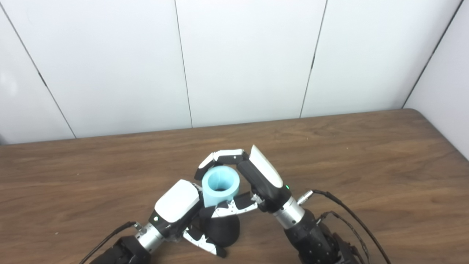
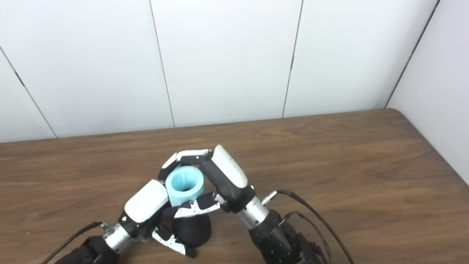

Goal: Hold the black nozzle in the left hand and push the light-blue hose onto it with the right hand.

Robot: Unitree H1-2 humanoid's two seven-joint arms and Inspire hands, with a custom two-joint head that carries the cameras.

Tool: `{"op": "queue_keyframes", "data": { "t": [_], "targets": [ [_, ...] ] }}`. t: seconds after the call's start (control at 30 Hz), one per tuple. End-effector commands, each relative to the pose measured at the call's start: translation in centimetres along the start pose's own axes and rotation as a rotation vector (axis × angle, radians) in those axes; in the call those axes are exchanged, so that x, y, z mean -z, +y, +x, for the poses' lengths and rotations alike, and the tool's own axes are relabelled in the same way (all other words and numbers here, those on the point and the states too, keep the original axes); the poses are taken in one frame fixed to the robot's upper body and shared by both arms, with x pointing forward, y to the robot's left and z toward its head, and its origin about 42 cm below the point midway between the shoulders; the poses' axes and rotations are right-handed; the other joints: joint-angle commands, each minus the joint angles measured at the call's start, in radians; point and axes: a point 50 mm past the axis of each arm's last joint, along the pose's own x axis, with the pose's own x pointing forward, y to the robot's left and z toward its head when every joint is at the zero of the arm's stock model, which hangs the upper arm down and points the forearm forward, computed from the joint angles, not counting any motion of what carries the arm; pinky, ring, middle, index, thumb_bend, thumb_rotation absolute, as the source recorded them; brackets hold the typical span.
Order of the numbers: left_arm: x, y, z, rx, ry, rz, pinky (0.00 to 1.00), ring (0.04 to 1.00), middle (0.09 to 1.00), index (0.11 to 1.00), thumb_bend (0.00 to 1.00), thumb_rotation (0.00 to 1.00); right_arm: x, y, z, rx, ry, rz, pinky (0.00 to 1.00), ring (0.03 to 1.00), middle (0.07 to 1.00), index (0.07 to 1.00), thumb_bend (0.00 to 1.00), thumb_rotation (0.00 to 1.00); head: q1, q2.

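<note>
A short light-blue hose [image 1: 220, 186] stands upright with its open end facing up, seated on top of the black nozzle [image 1: 220, 229], whose wide rounded base shows below it. My right hand [image 1: 253, 176] is shut on the hose, fingers curled over its far side and thumb under its near side. Low at the front, my left hand [image 1: 179, 211] is shut on the black nozzle, fingers wrapped around its left and front side. The two hands touch or nearly touch beside the hose. The nozzle's upper part is hidden inside the hose and behind the fingers.
The brown wooden table [image 1: 366, 165] stretches to both sides and back to a white panelled wall [image 1: 242, 58]. Its right edge runs along a side wall [image 1: 447, 91]. Black cables [image 1: 348, 216] trail from the right wrist, another from the left wrist [image 1: 110, 238].
</note>
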Motion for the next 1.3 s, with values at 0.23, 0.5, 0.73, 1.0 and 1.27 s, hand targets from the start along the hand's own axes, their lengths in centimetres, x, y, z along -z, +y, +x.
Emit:
{"op": "queue_keyframes", "data": {
  "t": [0.23, 0.5, 0.73, 1.0, 1.27],
  "targets": [
    [-3.2, -6.8, -3.0, 0.116, 0.049, -0.151, 0.10, 0.157, 0.471, 0.483, 0.52, 0.00, -0.6, -1.0, 0.8, -0.006, -0.003, -0.001, 0.50, 0.607, 0.639, 0.630, 1.00, 0.14, 0.000, 0.000],
    [-3.1, -6.8, -3.2, 0.116, 0.050, -0.147, 0.10, 0.152, 0.471, 0.482, 0.52, 0.00, -0.5, -1.0, 0.6, -0.010, -0.013, -0.001, 0.50, 0.610, 0.649, 0.654, 1.00, 0.16, 0.000, -0.001],
    [-3.0, -6.9, -3.3, 0.113, 0.053, -0.151, 0.10, 0.149, 0.471, 0.482, 0.52, 0.00, -0.4, -0.9, 0.3, -0.011, -0.020, 0.016, 0.52, 0.623, 0.656, 0.663, 1.00, 0.20, 0.001, -0.001],
    [-2.9, -7.1, -3.3, 0.114, 0.053, -0.143, 0.11, 0.168, 0.471, 0.482, 0.52, 0.00, -1.4, -1.5, 0.3, -0.024, -0.040, -0.001, 0.66, 0.786, 0.815, 0.821, 1.00, 0.37, 0.001, -0.003],
    [-2.7, -7.2, -3.2, 0.111, 0.046, -0.138, 0.11, 0.167, 0.471, 0.482, 0.52, 0.00, -3.2, -3.5, 1.2, 0.052, -0.112, 0.061, 0.79, 0.879, 0.896, 0.912, 1.00, 0.49, -0.001, -0.009]
  ]
}}
